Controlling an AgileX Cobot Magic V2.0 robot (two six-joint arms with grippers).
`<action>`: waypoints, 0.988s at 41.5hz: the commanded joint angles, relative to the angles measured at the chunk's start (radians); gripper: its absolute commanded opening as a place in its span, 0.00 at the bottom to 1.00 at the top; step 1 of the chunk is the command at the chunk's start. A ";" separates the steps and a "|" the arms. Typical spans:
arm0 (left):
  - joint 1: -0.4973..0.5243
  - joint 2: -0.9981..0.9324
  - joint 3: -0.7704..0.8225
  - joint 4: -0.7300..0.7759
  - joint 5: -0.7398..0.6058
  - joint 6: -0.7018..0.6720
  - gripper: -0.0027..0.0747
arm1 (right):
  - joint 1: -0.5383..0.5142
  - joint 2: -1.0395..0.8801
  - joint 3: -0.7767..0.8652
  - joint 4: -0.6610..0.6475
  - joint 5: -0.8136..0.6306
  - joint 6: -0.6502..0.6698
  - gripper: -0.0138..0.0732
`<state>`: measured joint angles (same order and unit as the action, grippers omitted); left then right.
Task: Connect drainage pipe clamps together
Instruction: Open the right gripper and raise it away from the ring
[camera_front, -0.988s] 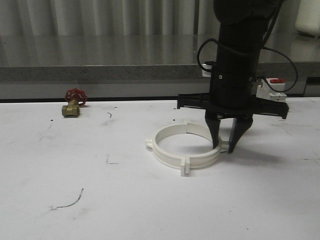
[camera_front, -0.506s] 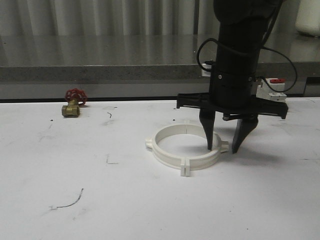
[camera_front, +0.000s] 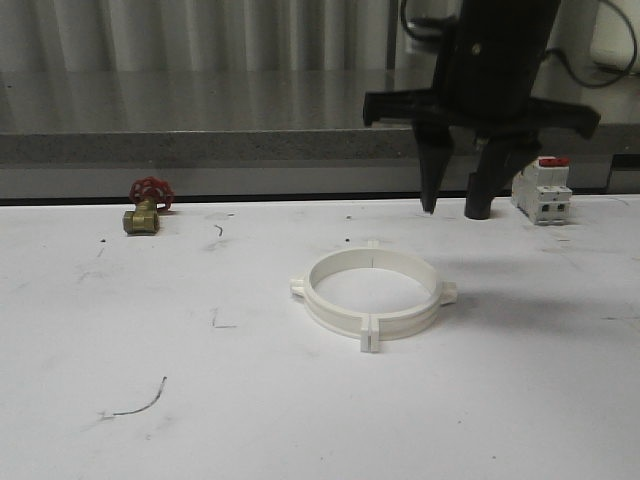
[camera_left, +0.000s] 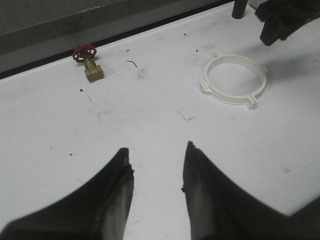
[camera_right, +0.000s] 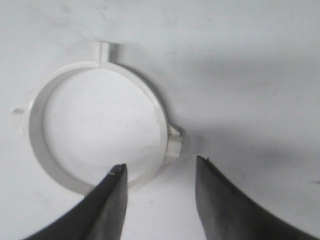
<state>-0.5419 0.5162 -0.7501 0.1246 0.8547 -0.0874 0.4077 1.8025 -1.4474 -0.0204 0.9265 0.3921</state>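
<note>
Hovering above the counter, the right end effector hangs with its jaws spread and empty. The drainage pipe clamps lie flat as one closed ring, just nearer and left of it, the right tab closest. The left end effector, also parted and empty, sits well off to the left. I'd judge the joining done.

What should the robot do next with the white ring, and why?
Probably nothing more to the ring: the right gripper should likely keep clear and pull back. The drainage pipe clamps lie flat on the table as one closed ring, tabs meeting at front and back. The right gripper is open and empty above it, and the left gripper is open too, off to the side.
</note>
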 joint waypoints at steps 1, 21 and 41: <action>0.001 0.006 -0.024 -0.002 -0.066 -0.003 0.34 | -0.035 -0.131 0.015 0.055 -0.019 -0.234 0.57; 0.001 0.006 -0.024 -0.002 -0.066 -0.003 0.34 | -0.245 -0.645 0.455 0.106 -0.230 -0.434 0.57; 0.001 0.006 -0.024 -0.002 -0.066 -0.003 0.34 | -0.258 -1.136 0.732 0.105 -0.202 -0.433 0.57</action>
<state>-0.5419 0.5162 -0.7501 0.1246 0.8547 -0.0874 0.1556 0.7277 -0.7194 0.0811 0.7617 -0.0287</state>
